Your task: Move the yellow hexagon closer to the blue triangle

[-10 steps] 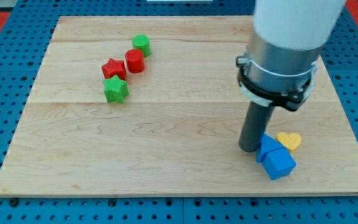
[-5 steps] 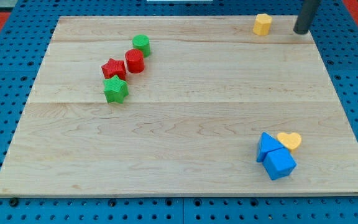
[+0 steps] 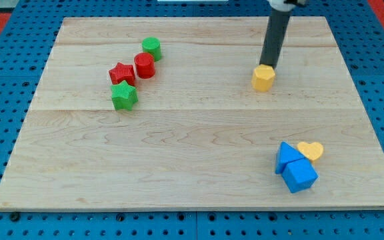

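Note:
The yellow hexagon [image 3: 263, 78] lies on the wooden board [image 3: 192, 167], right of centre in the upper half. My tip [image 3: 269, 64] touches its top edge, just above it in the view. The blue triangle [image 3: 286, 157] lies near the view's bottom right, well below the hexagon. It touches a blue cube [image 3: 299, 175] below it and a yellow heart [image 3: 311, 150] at its right.
At the view's upper left is a cluster: a green cylinder [image 3: 151, 47], a red cylinder [image 3: 144, 65], a red star [image 3: 121, 73] and a green star [image 3: 124, 97]. The board's front edge runs close to the blue blocks.
The yellow hexagon has moved from the board's top edge down and slightly left towards the middle. My tip has moved from the top right corner to just above the hexagon.

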You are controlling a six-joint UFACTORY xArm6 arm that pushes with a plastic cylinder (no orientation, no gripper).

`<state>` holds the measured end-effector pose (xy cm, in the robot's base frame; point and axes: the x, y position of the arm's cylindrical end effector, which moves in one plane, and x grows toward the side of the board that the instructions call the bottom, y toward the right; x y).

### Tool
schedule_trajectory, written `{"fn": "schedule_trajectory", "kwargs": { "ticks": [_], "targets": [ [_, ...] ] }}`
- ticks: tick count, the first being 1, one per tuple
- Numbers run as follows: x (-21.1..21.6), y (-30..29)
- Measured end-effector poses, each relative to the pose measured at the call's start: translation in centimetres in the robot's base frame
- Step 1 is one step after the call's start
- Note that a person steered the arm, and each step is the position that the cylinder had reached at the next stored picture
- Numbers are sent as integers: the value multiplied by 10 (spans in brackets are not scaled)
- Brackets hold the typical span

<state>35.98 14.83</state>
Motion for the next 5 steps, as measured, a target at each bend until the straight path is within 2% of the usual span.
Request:
{"fn": "schedule_trajectory", "kwargs": {
  "ticks": [1, 2, 3, 4, 5],
  "targets": [
    [-13, 3],
    [31, -16],
    [90, -4],
    [51, -4],
    [29, -35]
  ]
}}
